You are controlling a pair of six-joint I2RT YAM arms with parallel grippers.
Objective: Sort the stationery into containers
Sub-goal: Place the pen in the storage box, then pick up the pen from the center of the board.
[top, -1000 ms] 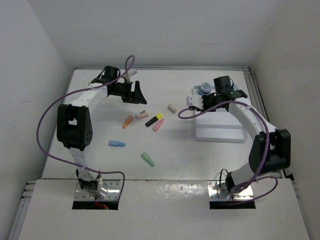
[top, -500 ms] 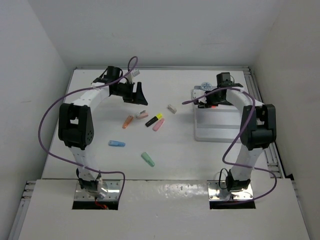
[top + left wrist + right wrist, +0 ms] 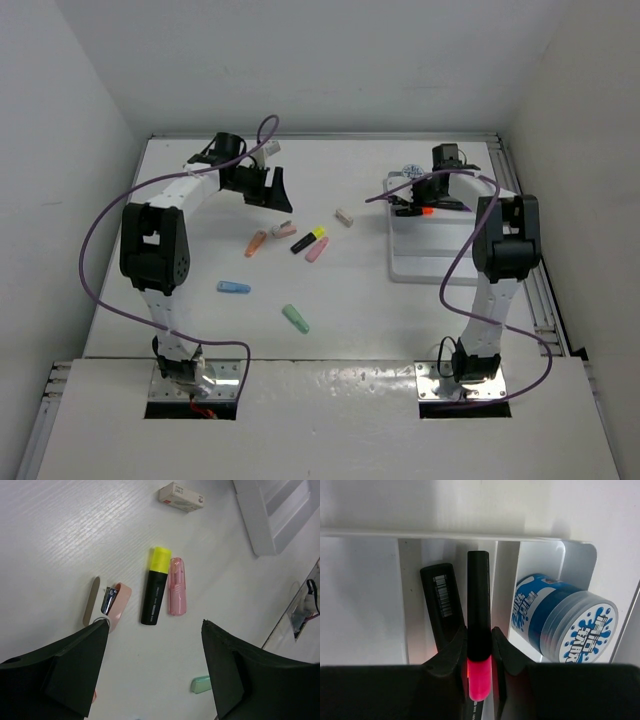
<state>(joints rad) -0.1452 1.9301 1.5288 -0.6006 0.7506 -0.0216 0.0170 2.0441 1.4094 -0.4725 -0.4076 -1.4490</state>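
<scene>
My right gripper [image 3: 479,647] is shut on a black marker with a pink end [image 3: 478,600], held over the far end of the white divided tray [image 3: 410,585]; in the top view it is there too [image 3: 421,207]. A second black marker [image 3: 441,602] lies in a tray section beside it. A blue-white pot [image 3: 565,617] lies in the neighbouring section. My left gripper [image 3: 155,630] is open and empty above loose pieces: a yellow-ended black marker [image 3: 155,587], a pink stub [image 3: 176,586], a beige block [image 3: 181,496] and a green stub [image 3: 202,684].
In the top view an orange stub [image 3: 256,243], a blue stub [image 3: 233,288] and the green stub [image 3: 295,318] lie left of the tray [image 3: 440,262]. A small pink and grey stapler lies near my left finger.
My right arm has swung its gripper with the pink-ended marker toward the tray's far end and straightened over the tray. My left gripper has barely moved.
</scene>
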